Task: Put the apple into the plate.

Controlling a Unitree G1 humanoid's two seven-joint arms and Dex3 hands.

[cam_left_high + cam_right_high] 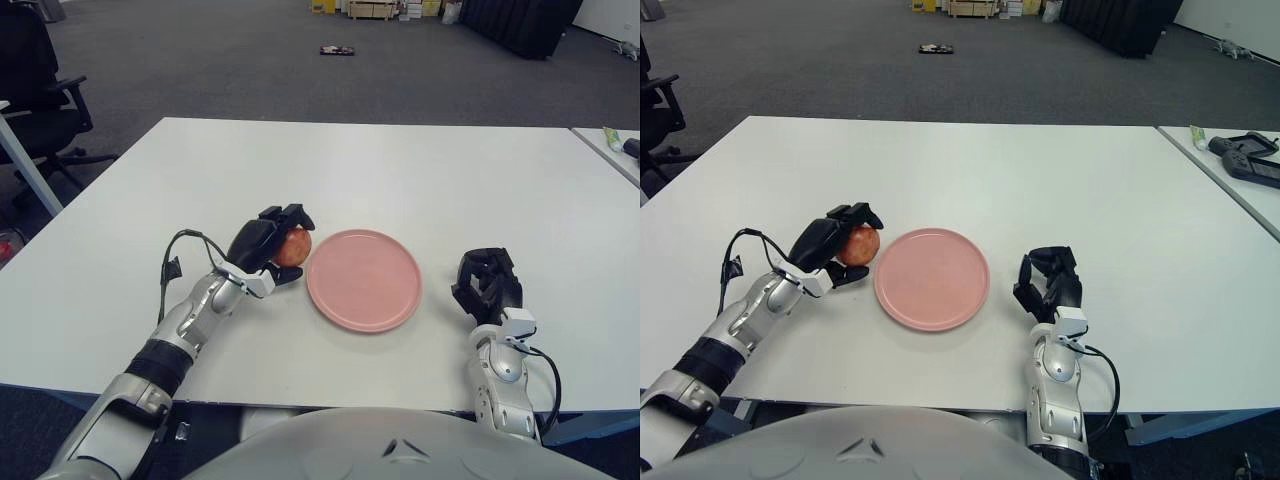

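From my remote station: the left hand (268, 243) has its dark fingers (296, 213) wrapped over the red apple (293, 246), grasping it just left of the pink plate (363, 279) on the white counter (400, 170). The apple sits beside the plate's left rim, outside it; I cannot tell whether it touches the counter or is lifted clear. The plate itself carries nothing. The right hand (486, 284) shows to the right of the plate, apart from it, fingers curled in with nothing between them. Left of the plate and beyond the counter's edge, an office chair (40, 90) stands on grey carpet; far right of the plate, a second counter (1230, 160) holds a dark controller (1250, 157)
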